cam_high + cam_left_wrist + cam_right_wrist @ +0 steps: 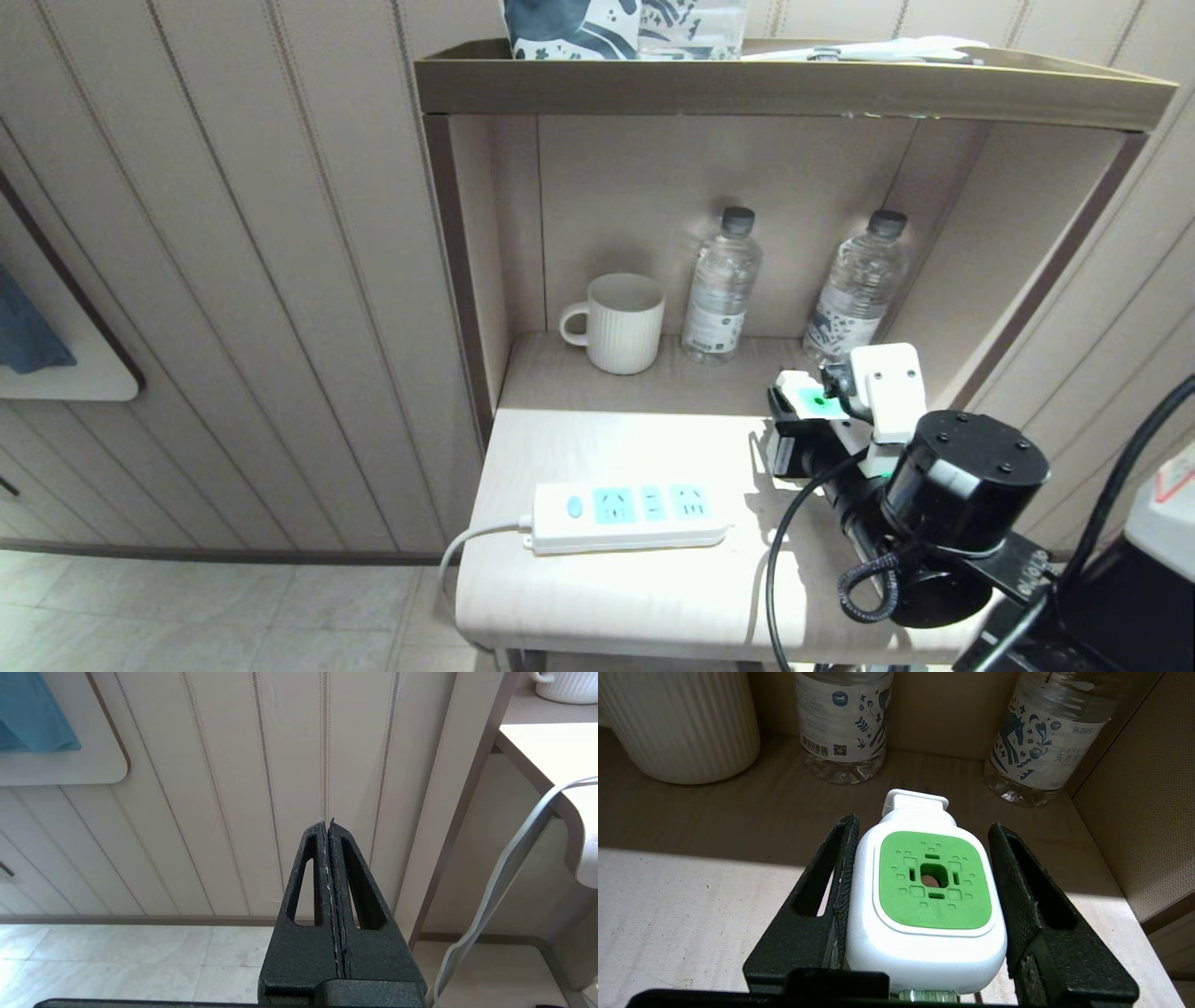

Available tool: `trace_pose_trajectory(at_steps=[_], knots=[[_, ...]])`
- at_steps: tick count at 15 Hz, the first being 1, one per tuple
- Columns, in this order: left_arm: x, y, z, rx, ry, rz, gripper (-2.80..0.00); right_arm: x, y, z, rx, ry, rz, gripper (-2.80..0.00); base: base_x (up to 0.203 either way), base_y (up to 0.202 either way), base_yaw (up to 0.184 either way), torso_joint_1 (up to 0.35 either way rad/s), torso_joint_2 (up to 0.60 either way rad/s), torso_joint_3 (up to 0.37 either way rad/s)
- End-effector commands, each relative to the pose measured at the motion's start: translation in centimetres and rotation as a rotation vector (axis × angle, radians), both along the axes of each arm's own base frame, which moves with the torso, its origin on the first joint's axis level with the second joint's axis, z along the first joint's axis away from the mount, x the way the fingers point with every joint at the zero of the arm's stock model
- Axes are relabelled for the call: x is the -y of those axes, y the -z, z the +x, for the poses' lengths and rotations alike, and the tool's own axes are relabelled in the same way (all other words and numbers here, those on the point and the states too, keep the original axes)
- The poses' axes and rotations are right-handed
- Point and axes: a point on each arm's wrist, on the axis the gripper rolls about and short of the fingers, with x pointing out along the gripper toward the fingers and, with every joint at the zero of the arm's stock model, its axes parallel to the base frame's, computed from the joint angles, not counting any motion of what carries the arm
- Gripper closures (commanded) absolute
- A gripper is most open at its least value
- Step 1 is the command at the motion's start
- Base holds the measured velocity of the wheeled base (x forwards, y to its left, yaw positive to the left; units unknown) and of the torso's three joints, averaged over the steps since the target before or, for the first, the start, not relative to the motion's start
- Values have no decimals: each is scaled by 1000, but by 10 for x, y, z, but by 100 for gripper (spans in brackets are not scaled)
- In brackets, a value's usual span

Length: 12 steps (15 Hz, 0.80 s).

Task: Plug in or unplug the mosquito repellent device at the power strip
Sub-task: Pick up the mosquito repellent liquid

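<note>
Closing the right gripper around the mosquito repellent device at the table's right rear, well apart from the power strip; fingers flanking the white body, firm clamping not yet certain. Apparently picking up for plugging in: next, needing carrying leftward and aligning prongs with a socket. Left gripper hanging clenched, idle.

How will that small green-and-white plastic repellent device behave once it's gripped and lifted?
The small green-and-white plastic repellent device looks rigid and probably light. Its glossy rounded sides may slip between the right tool's fingers. With a bottle hanging below, it could tip.
</note>
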Motion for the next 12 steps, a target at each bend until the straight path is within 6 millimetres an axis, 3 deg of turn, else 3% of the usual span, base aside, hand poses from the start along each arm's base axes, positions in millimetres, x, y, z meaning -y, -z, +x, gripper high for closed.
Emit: trace_pose_trajectory(at_steps=[1,12], knots=[[0,0,0,1,0,0,0,0,3,3,-3,10,-2,0,0,0,0,0,0,0],[0,0,0,1,0,1,0,1,5,6,-3,18,-2,0,0,0,0,0,0,0]])
